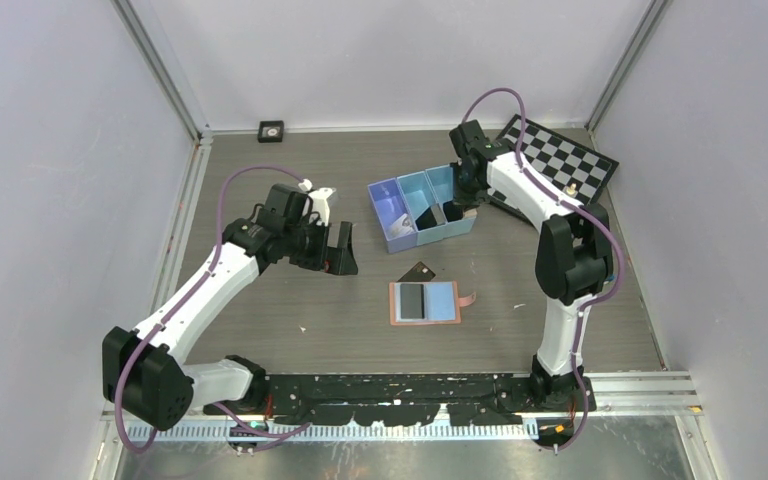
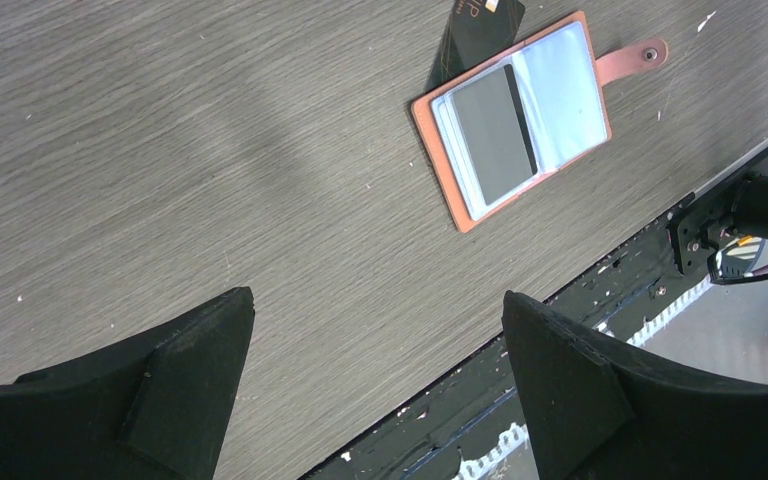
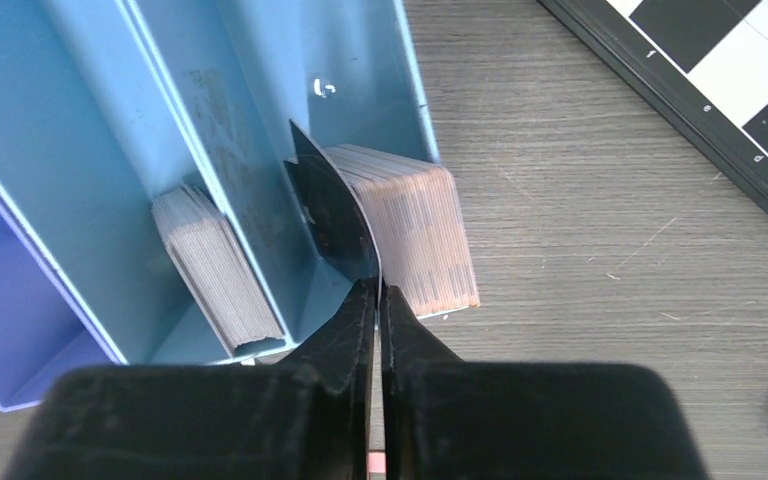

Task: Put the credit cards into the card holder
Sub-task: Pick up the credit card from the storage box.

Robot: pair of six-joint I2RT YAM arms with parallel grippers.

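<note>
On desk (image 1: 290, 300), blue bin (image 1: 381, 190): three compartments, far side.
left gripper (image 2: 377, 298): wide, empty, above desk.
right gripper (image 3: 378, 295): pinching black card (image 3: 332, 215) in bin's end compartment.
card holder (image 1: 443, 301): open flat, sleeved card (image 1: 412, 300) inside.
loose card (image 1: 420, 271): touching holder's far edge.

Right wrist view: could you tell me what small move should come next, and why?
Probably lowering a little and opening: the right gripper is pinched on a black card standing in the end compartment of the blue bin, so it can leave the card there.
</note>
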